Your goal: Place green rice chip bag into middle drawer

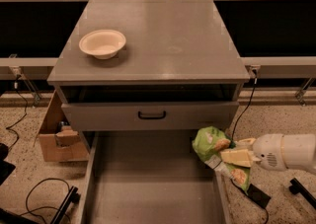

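The green rice chip bag (213, 148) is crinkled, bright green with white patches and tan chip pictures. It hangs over the right wall of the middle drawer (148, 188), which is pulled far out with a bare grey floor. My gripper (237, 158) reaches in from the right on a white arm and is shut on the bag, its cream fingers (236, 157) pinching the bag's right side.
A cream bowl (102, 43) sits on the cabinet top (163, 35) at the left. A grey drawer front with a black handle (151, 115) is above the open drawer. A cardboard box (57, 136) and cables lie on the floor at the left.
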Robot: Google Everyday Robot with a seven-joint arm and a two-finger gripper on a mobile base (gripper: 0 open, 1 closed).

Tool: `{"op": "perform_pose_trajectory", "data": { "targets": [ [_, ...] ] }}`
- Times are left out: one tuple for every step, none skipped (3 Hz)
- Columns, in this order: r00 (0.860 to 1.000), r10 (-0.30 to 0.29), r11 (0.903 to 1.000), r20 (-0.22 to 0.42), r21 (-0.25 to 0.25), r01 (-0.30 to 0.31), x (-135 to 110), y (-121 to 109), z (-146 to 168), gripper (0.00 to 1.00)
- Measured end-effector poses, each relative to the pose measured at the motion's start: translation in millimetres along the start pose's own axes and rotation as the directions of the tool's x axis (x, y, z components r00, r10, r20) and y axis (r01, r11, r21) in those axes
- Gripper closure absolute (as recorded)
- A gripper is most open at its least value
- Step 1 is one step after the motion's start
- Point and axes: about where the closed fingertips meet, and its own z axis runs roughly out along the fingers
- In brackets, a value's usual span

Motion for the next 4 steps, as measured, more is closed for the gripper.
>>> {"op": "perform_pose_trajectory", "data": {
  "targets": [
    [0.992, -0.069, 0.9957, -0.106, -0.069, 0.062, 19, 24, 69, 1.00],
    [0.982, -0.113, 0.9898, -0.152, -0.103, 0.098, 26, 43, 132, 1.00],
    [0.981, -0.105, 0.9918, -0.164, -0.090, 0.091, 33, 50, 189, 1.00],
    [0.981, -0.061, 0.9973, -0.185, -0.051, 0.053, 47, 47, 240, 1.00]
  ]
}}
